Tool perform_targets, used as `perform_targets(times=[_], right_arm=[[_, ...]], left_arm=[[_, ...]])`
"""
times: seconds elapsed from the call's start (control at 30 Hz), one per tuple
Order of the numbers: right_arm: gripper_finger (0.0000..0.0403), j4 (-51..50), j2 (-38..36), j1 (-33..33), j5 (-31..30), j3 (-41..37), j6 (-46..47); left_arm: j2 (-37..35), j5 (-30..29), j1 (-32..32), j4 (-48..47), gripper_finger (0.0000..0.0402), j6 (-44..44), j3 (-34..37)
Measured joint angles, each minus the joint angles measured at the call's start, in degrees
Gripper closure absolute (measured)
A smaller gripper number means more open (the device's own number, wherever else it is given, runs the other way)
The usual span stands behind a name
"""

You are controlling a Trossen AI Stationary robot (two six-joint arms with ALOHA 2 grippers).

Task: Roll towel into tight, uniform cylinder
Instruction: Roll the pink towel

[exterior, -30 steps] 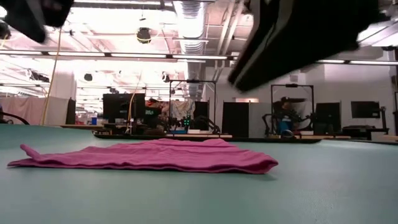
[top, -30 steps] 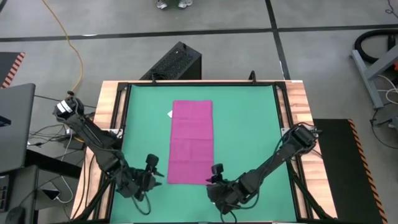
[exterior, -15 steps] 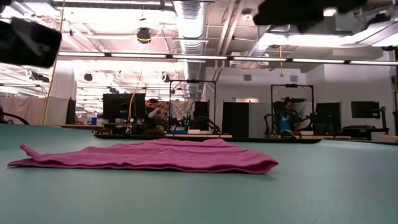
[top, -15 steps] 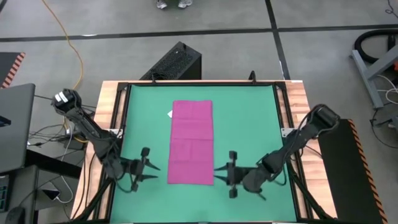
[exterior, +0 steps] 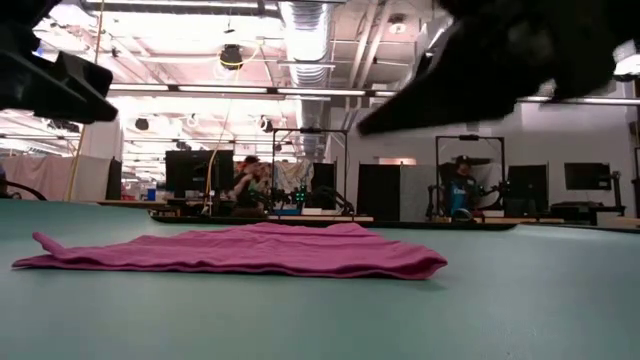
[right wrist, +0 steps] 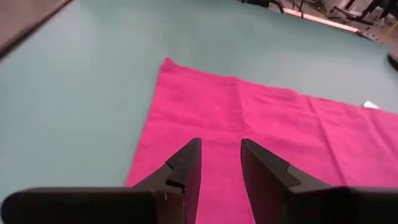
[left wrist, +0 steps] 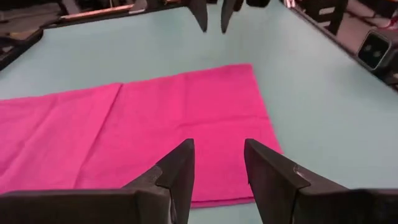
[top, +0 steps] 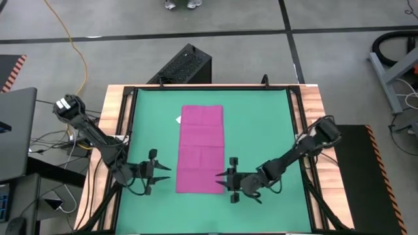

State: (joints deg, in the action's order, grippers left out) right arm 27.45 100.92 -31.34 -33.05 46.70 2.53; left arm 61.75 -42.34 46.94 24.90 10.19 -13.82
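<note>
Two grippers, left gripper point(top: 161, 174) and right gripper point(top: 222, 177), flank the towel's point(top: 201, 149) near short edge, fingers parted, empty; its long axis runs toward the mat's point(top: 261, 124) far edge.

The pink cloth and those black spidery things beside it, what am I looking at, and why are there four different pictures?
Those are two robot arms at a table, filmed by four cameras at once: one overhead, one at table height, one on each wrist. The towel lies flat, folded into a long strip, on a green mat. The left gripper and the right gripper flank its near end, each with two fingers slightly apart. Each wrist camera looks past its own fingers at the cloth. Nothing is held, and the rolling has not begun.
</note>
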Motion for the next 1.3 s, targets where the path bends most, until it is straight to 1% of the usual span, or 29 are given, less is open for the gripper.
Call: perform_targets(times=[0.17, 0.27, 0.4, 0.53, 0.57, 0.7, 0.83, 0.93, 1.13, 1.2, 1.3], right_arm=[[0.0279, 6.1, 6.5, -0.2, 1.3, 0.0, 2.1], [0.0279, 9.8, 9.5, -0.4, 1.3, 0.0, 3.5], [0.028, 12.0, 12.0, -0.5, 1.2, 0.0, 4.6], [0.028, 10.2, 12.8, -0.8, 1.5, 0.0, 7.9], [0.028, 9.6, 12.8, -0.9, 1.4, 0.0, 8.6], [0.028, 7.4, 12.3, -1.8, 0.4, 0.0, 9.6], [0.028, 7.2, 12.3, -2.5, 0.2, 0.0, 10.1], [0.028, 7.1, 12.3, -2.3, 0.2, 0.0, 11.1], [0.028, 7.9, 12.3, -2.4, 0.0, 0.0, 12.0], [0.028, 9.0, 11.2, -2.7, 0.0, 0.0, 10.3], [0.028, 9.0, 7.0, -3.5, -1.2, 0.3, 5.3]], left_arm=[[9.0, 2.1, -0.3, 12.8, 0.0273, -4.5, 0.0], [14.8, 3.1, -0.3, 20.2, 0.0286, -5.9, -0.1], [22.5, 4.5, -0.3, 22.4, 0.0332, -3.4, -0.9], [28.4, 4.1, -0.3, 22.7, 0.0385, -0.7, -2.3], [29.6, 4.1, -0.3, 22.6, 0.0393, -0.4, -2.6], [32.4, 4.2, -0.4, 22.7, 0.0395, 0.6, -3.6], [34.6, 8.7, -0.4, 22.7, 0.04, 1.6, -4.5], [36.3, 10.5, -0.4, 22.6, 0.0401, 2.8, -5.1], [37.6, 10.0, -0.4, 22.8, 0.0401, 3.9, -5.3], [37.6, 10.0, -0.4, 22.6, 0.0401, 4.4, -5.3], [37.7, 10.0, -0.4, 22.0, 0.0401, 5.0, -5.3]])
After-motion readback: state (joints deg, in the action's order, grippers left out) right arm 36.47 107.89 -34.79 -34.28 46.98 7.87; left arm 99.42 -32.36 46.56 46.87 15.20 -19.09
